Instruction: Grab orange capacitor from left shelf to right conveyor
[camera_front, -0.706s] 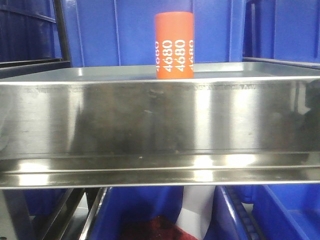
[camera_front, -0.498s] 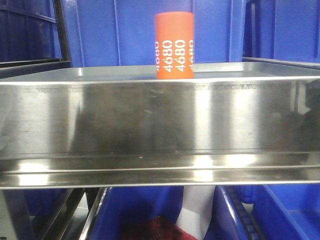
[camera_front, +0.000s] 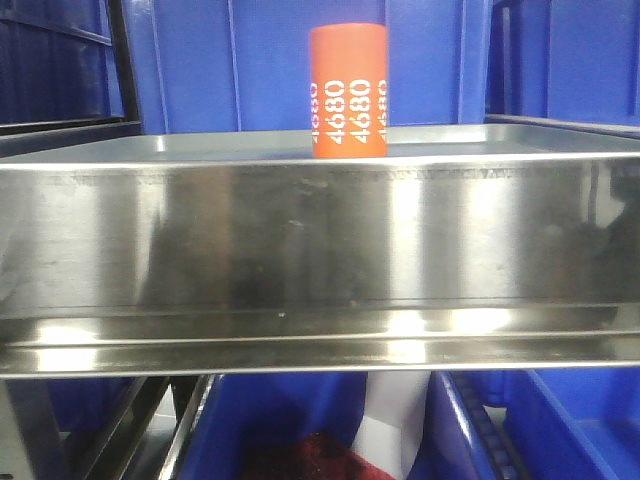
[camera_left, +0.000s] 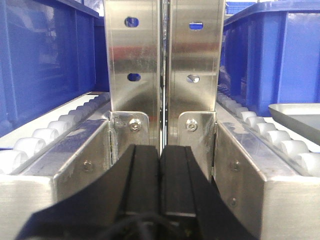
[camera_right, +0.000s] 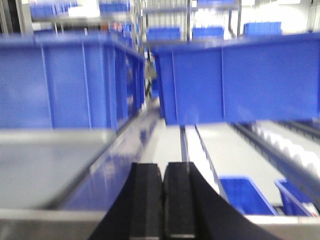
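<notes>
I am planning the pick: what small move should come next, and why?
Probably open the left gripper: its pads meet with nothing between them, and the orange capacitor stands upright, untouched, on the left shelf.

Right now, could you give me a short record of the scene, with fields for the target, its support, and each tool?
target: orange capacitor, upright, "4680" printed on its side
support: left shelf; the capacitor stands behind its tall front lip
left tool: shut, empty, facing steel uprights
right tool: shut, empty; view blurred
background: blue bins
</notes>
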